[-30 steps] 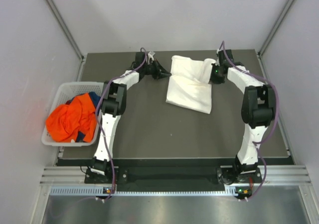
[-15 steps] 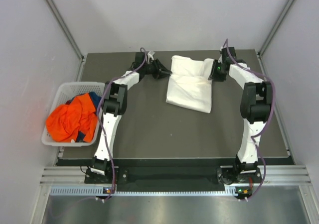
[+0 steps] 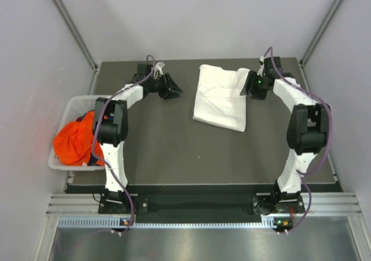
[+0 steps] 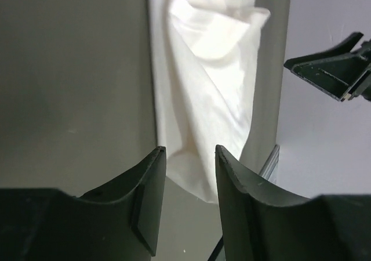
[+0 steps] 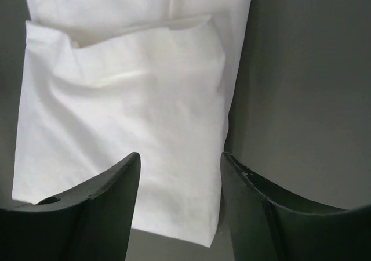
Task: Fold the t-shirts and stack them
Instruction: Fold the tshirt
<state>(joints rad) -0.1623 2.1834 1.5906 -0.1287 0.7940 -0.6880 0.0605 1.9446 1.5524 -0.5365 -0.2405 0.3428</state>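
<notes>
As seen from above, got a white t-shirt lying folded on the dark surface, far-centre, well apart from everything else on it. Wrinkled on top, with a loose flap doubled over at the far right corner.

Left pincer off to the shirt's left, clear of the cloth. On its wrist view, showing fingers parted by a narrow gap, gripping nothing.

Right pincer just beside the shirt's right edge, near that far corner. On its wrist view, showing fingers spread wide and empty, over the folded cloth; can't tell whether touching.

Also seeing a white basket at the surface's left edge, with an orange shirt bunched inside, partly hidden behind the left arm.
</notes>
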